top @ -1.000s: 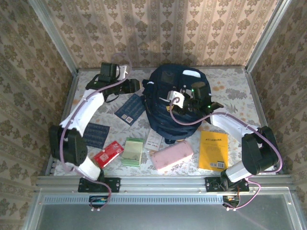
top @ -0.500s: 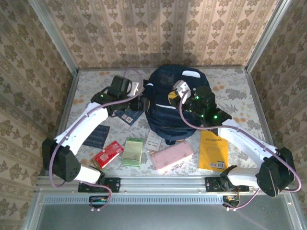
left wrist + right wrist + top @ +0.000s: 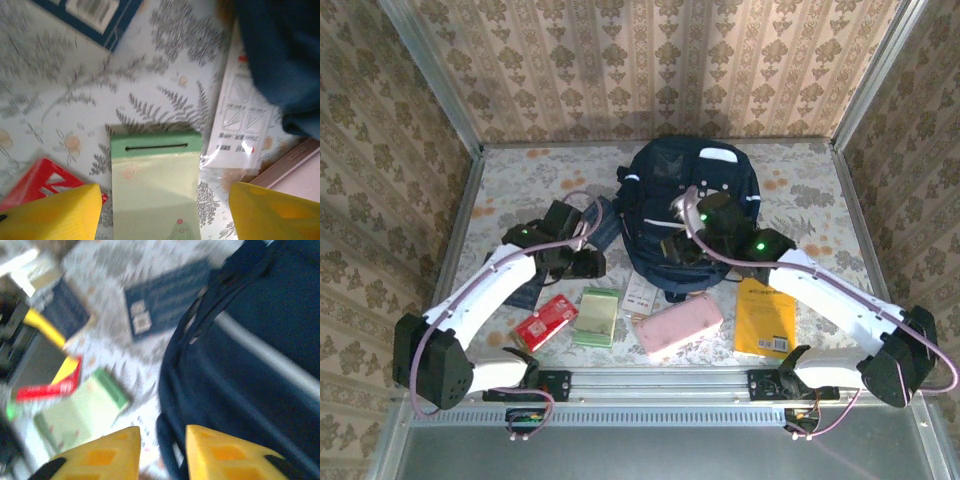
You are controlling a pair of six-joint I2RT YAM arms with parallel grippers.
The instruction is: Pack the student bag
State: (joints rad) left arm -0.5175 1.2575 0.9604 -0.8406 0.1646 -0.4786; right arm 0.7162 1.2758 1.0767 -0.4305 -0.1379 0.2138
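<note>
student bag (image 3: 658, 180): dark navy fabric, rounded | left jaws: wide, empty | right jaws: narrow, grip unclear

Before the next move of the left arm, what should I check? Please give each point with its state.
1. Left gripper open: ok.
2. Notepad lies between its fingers: ok.
3. White packet apart from notepad: cannot tell.
4. Bag unzipped for packing: cannot tell.
5. Right gripper free of bag: cannot tell.
</note>
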